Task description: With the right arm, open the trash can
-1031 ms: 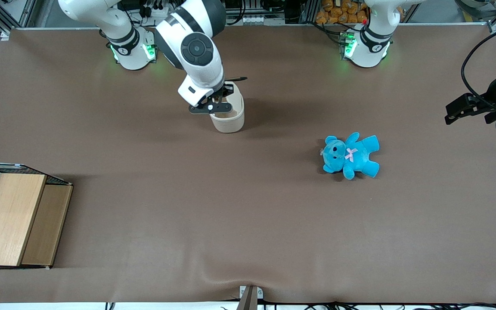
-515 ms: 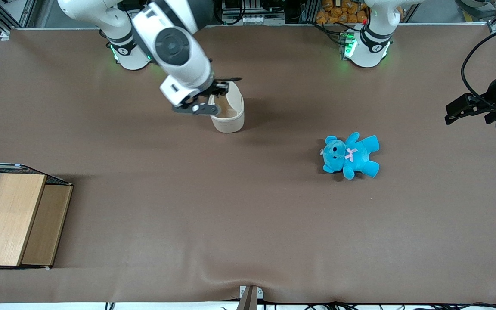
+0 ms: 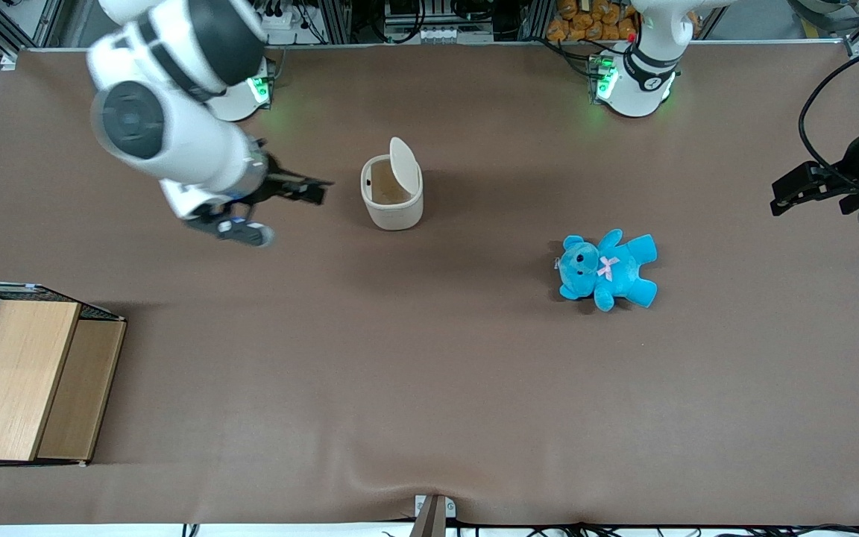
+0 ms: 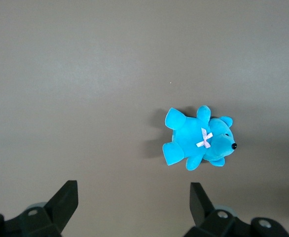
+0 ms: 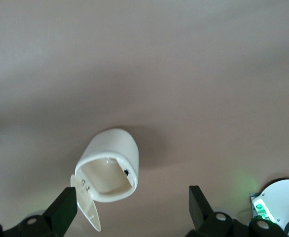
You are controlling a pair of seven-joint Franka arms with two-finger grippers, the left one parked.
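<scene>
Nothing is being held by the spread gripper (image 3: 291, 190) beside the trash can (image 3: 392, 195), whose upright lid (image 3: 403, 165) should be left untouched.

No text, label, brand or number can be read on anything in view.

right arm (image 3: 168, 127): white, jointed, reached out from its green-lit base and bent over the counter (image 3: 429, 358) toward the working arm's end, its black round joint cap facing the front camera.
wrist: angled downward, cabled black housing below the last white link.
hand (image 3: 265, 212): hung above the bare counter, holding nothing.
fingers (image 5: 65, 210): spread wide apart in the right wrist view, both black tips pointing down at the counter, touching nothing.
</scene>
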